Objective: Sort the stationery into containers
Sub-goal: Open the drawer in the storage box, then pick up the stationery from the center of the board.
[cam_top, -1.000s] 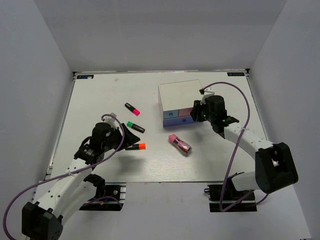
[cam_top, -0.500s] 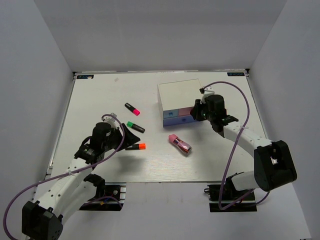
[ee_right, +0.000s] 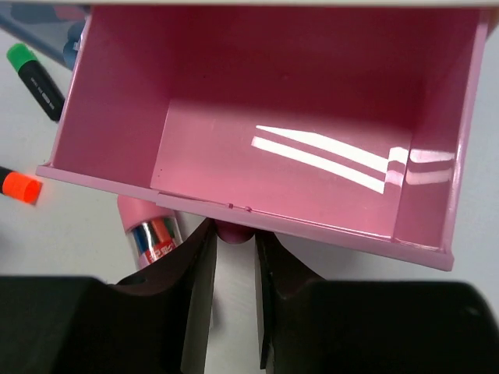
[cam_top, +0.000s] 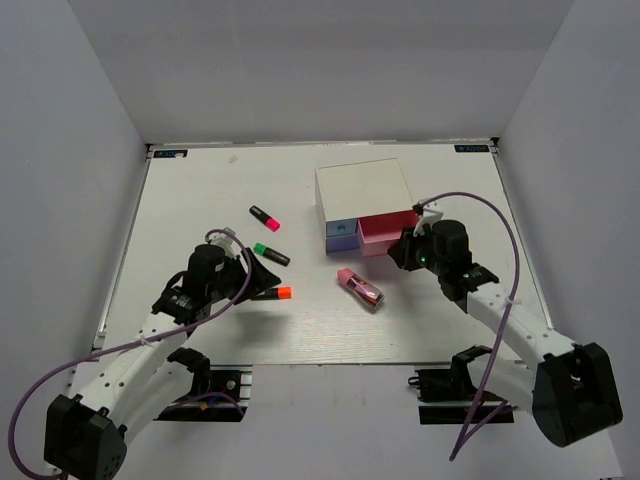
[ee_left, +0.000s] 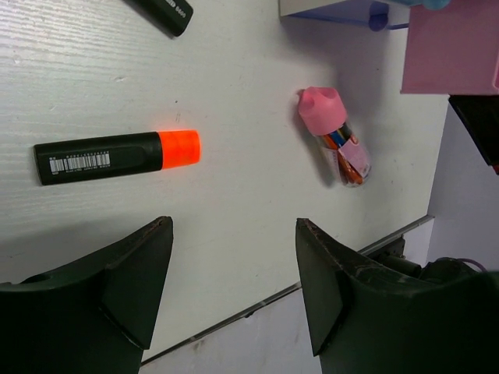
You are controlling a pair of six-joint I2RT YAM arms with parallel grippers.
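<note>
The white-topped box [cam_top: 362, 190] stands at the back right. Its pink drawer [cam_top: 388, 232] is pulled out and empty inside [ee_right: 265, 117]. My right gripper [cam_top: 408, 250] is shut on the drawer's pink knob [ee_right: 234, 232]. My left gripper [cam_top: 262, 275] is open and empty, hovering just by the orange-capped highlighter [cam_top: 272, 293], which lies ahead of the fingers in the left wrist view [ee_left: 117, 157]. The pink-capped tube of coloured pencils lies in front of the box. The green-capped highlighter [cam_top: 271, 254] and pink-capped highlighter [cam_top: 265, 218] lie left of centre. The grey-silver block is out of view.
The light-blue drawer front [cam_top: 342, 232] is shut, left of the pink drawer. The pink-capped tube of coloured pencils lies just left of my right fingers. White walls enclose the table on three sides. The table's near edge [ee_left: 390, 238] shows below the left gripper.
My right gripper has pulled the pink drawer out of the box toward the near edge, its arm drawing back. The left arm has hardly moved.
</note>
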